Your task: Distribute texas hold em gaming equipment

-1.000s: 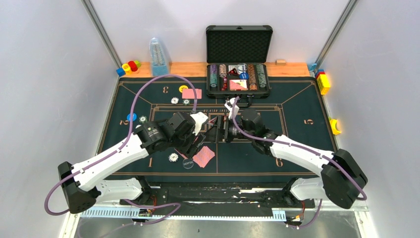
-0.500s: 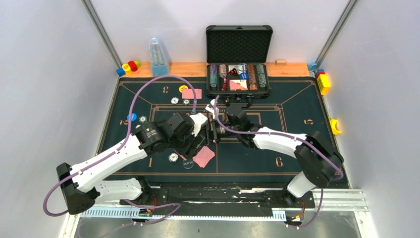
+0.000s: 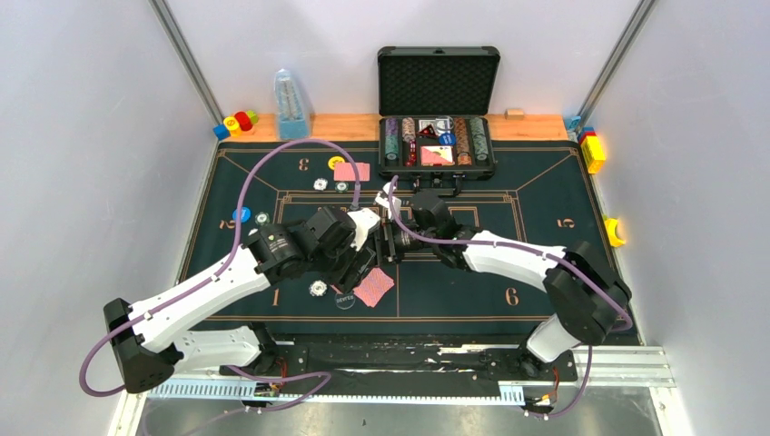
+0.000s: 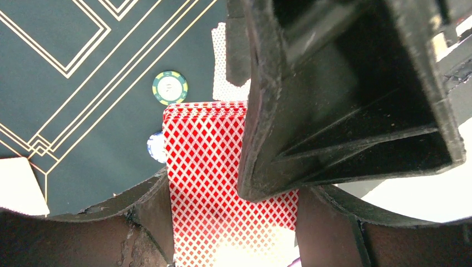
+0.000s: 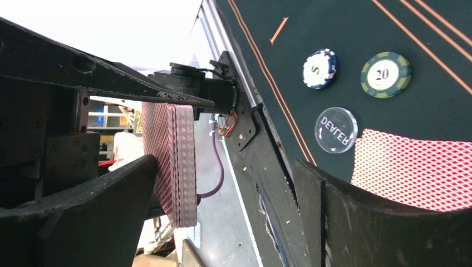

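My left gripper (image 4: 234, 217) is shut on a deck of red-backed playing cards (image 4: 206, 150), holding it above the green felt mat (image 3: 545, 195). My right gripper (image 5: 222, 217) is open and straddles the deck (image 5: 175, 161), which sits close to its left finger (image 5: 83, 211). In the top view the two grippers meet at mid-table (image 3: 381, 247). Below them lie dealt cards (image 3: 373, 287), a clear dealer button (image 5: 335, 129), a blue-white chip (image 5: 320, 68) and a green chip (image 5: 386, 74). Seat 3 has cards (image 3: 351, 171), a yellow disc (image 3: 336, 163) and two chips (image 3: 320, 183).
An open black case (image 3: 438, 136) with chip rows and cards stands at the mat's far edge. A blue disc (image 3: 241, 215) and a chip (image 3: 261, 218) lie at seat 2. Toy blocks (image 3: 238, 122) and a clear blue bottle (image 3: 291, 104) sit at the back left, more blocks (image 3: 593, 150) on the right.
My right arm has swung left across the mat, bringing its open jaws around the deck in my left gripper. The left arm has barely moved.
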`<state>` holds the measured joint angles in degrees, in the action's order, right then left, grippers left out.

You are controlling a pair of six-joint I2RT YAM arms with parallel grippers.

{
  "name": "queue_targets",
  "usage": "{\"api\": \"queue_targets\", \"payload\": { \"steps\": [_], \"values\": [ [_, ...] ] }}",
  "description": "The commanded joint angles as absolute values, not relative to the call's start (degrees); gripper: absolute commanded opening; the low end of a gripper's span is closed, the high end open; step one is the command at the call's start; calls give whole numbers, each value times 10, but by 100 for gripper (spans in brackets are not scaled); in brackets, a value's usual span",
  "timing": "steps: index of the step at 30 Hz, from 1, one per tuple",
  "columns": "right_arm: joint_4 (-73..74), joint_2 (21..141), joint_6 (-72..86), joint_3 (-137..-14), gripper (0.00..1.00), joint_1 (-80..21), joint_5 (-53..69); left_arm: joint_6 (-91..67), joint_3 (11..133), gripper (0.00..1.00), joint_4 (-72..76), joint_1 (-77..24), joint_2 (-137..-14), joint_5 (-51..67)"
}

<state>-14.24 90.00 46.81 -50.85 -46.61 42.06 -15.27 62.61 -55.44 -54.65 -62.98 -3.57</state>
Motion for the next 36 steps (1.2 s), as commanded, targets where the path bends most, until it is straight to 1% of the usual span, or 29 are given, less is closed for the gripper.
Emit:
{"api": "queue_targets", "payload": {
  "steps": [1,13,21,24,26,27,30,33,34,36],
  "values": [
    [-81,867,439,-517,93,-453,349,-147,633,0,-530,-548,-612,-30],
    [-53,820,423,-510,91,-441,316,-145,633,0,-529,-548,-613,-27],
    [-48,800,410,-514,85,-440,326,-145,633,0,-529,-548,-615,-29],
    [-62,793,412,-511,78,-440,345,-145,633,0,-530,-548,-617,-29],
    [-68,789,414,-510,69,-440,358,-145,633,0,-530,-547,-617,-30],
    [-71,786,416,-509,66,-440,362,-146,633,0,-530,-547,-618,-30],
    [-86,784,419,-506,66,-442,386,-145,633,0,-531,-547,-620,-30],
    [-92,794,417,-511,69,-449,404,-146,633,0,-531,-547,-623,-31],
    [-90,798,411,-515,67,-453,405,-146,633,0,-531,-547,-623,-31],
    [-85,808,408,-520,58,-456,406,-146,633,0,-531,-548,-623,-32]
  ]
}}
